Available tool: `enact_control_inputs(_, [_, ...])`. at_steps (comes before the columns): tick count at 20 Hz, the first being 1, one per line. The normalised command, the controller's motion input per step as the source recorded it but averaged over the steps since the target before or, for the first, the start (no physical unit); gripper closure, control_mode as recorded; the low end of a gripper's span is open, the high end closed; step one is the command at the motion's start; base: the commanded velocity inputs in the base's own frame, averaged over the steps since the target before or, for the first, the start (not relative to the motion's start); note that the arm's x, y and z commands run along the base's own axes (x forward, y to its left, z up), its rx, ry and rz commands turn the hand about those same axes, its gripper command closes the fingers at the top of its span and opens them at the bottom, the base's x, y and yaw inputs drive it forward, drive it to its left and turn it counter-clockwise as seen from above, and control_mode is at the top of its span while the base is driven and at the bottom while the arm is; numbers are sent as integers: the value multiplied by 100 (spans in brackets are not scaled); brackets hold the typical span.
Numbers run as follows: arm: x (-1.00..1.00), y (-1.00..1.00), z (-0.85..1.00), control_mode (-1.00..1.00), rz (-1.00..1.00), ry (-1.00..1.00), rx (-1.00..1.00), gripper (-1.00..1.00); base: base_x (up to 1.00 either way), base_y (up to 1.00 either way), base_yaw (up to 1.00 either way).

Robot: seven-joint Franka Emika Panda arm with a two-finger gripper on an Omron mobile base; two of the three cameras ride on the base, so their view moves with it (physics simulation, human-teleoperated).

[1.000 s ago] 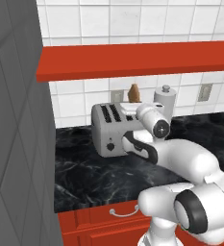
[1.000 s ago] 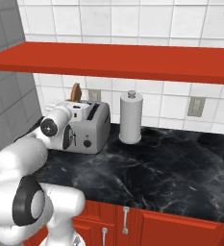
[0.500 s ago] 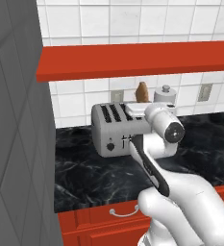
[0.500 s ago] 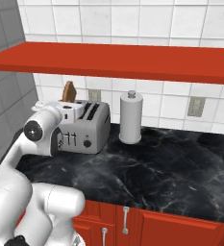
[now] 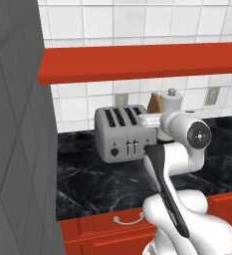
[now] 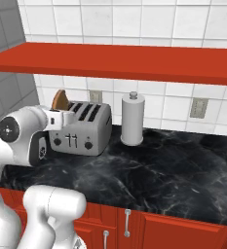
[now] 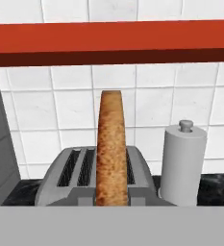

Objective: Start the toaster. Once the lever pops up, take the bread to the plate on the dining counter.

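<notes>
Left to right: grey wall panel, then the boxy silver-grey four-slot toaster on the glossy black marble countertop, then the white cylindrical paper-towel holder just beside it. A red shelf runs overhead.

We see the small golden-brown slice of bread held upright, edge-on to the hand camera, lifted clear above the toaster's slots, not seated in any of them. In the right base view it sits at the arm's end, above the toaster's left end. We judge it is kept vertical because it was drawn straight up out of a slot, ready to carry off.

The gripper has its jaws clamped on the bread's lower part, as we read it.

Hard to make out: the fingertips are cut off at the hand view's bottom, so the contact itself is hidden. The arm covers part of the toaster's front in the left base view, but the levers there are visible.
</notes>
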Motion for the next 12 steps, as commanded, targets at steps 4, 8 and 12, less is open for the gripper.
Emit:
enact_control_inputs(4, [-55, -1, 12, -100, 0, 17, 0, 100, 0, 0, 0])
enact_control_inputs(8, [-8, -3, 34, -100, 0, 15, 0, 100, 0, 0, 0])
enact_control_inputs(12, [0, -10, 22, -100, 0, 12, 0, 100, 0, 0, 0])
